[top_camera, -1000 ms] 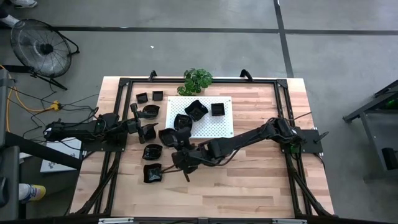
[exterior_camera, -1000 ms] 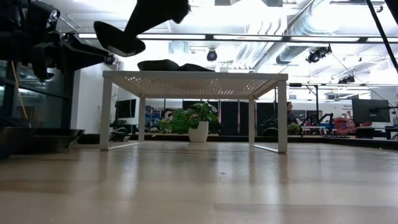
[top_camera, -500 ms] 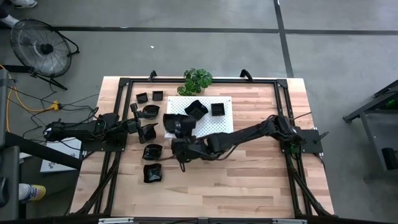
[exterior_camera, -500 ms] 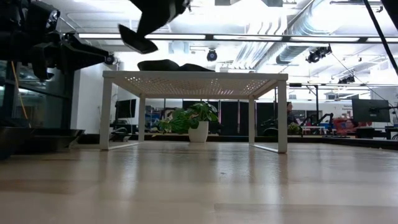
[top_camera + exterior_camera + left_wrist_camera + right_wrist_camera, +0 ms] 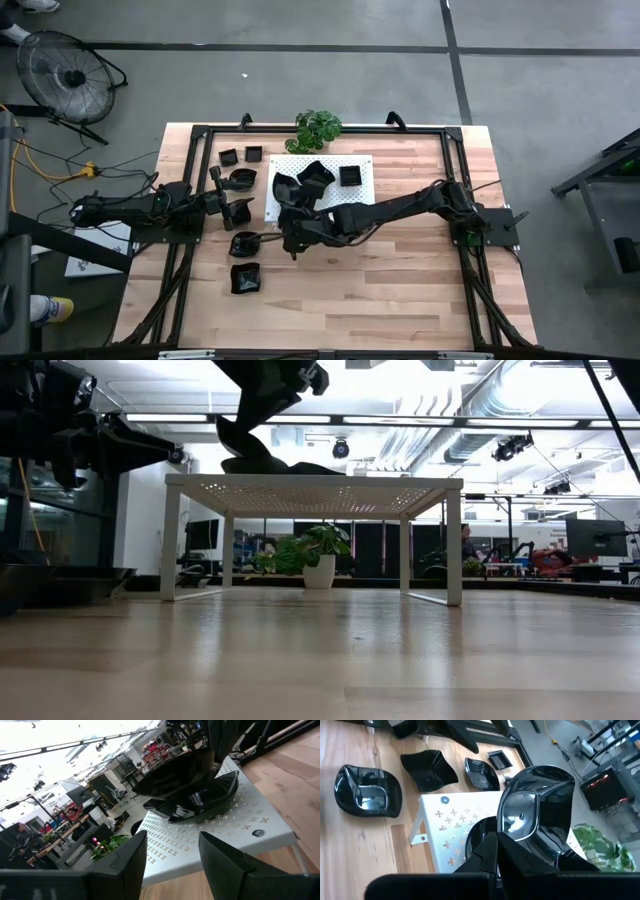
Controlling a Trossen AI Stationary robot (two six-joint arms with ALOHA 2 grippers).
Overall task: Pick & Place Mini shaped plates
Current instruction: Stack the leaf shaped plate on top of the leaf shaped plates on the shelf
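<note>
My right gripper (image 5: 292,212) reaches over the left part of the white perforated board (image 5: 352,203) and is shut on a glossy black mini plate (image 5: 536,812), also seen as the plate (image 5: 283,188) from above. The same plate (image 5: 236,440) hangs just over other black plates (image 5: 275,464) lying flat on the board. More plates rest on the wooden table to the board's left (image 5: 243,178) (image 5: 245,243) (image 5: 245,278). My left gripper (image 5: 170,865) is open and waits left of the board, holding nothing. My right gripper pinches the plate by its rim (image 5: 509,839) between the two fingers, coming from the table's near side. The plate is lifted clear and steeply tilted, its hollow facing the wrist camera. Whether its lower edge (image 5: 226,448) touches the plate below, I cannot tell.
Two plates (image 5: 315,175) (image 5: 350,175) sit on the board's far part. Small square plates (image 5: 229,156) (image 5: 253,153) lie near the far left corner. A green potted plant (image 5: 318,128) stands behind the board. Black frame rails (image 5: 190,200) border the table; bare wood spreads right and near.
My right gripper has moved from the table's middle toward the far edge, carrying the plate over the board's left part. The plate has tipped from nearly flat to steeply tilted and is now close above the plates on the board.
</note>
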